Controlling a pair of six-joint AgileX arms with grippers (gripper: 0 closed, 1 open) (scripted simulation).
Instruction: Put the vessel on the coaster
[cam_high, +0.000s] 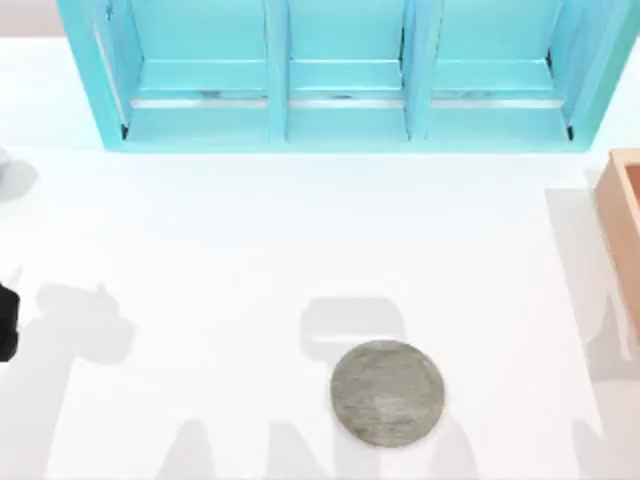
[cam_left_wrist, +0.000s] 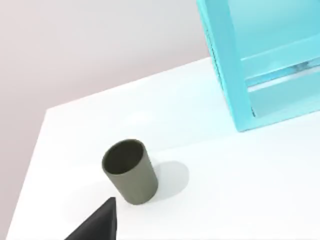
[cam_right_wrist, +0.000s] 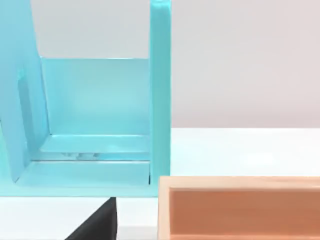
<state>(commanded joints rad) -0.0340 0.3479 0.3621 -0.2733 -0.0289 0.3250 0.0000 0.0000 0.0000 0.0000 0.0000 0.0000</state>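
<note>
Lighting was bright and even in all three views I checked. The white table (cam_high: 220, 260) read close to washed out, though I noted no hard glare. From above, soft grey shadows lay on it: one just behind the coaster (cam_high: 387, 393), blocky arm shadows at the left, and a band along the right side beside the tan box (cam_high: 622, 215). In the left wrist view, the vessel (cam_left_wrist: 130, 171) cast a soft round shadow on the table beside it. The blue shelf unit (cam_high: 340, 75) showed pale highlights along its ledges. Edges were slightly soft throughout; I saw no edge distortion.
</note>
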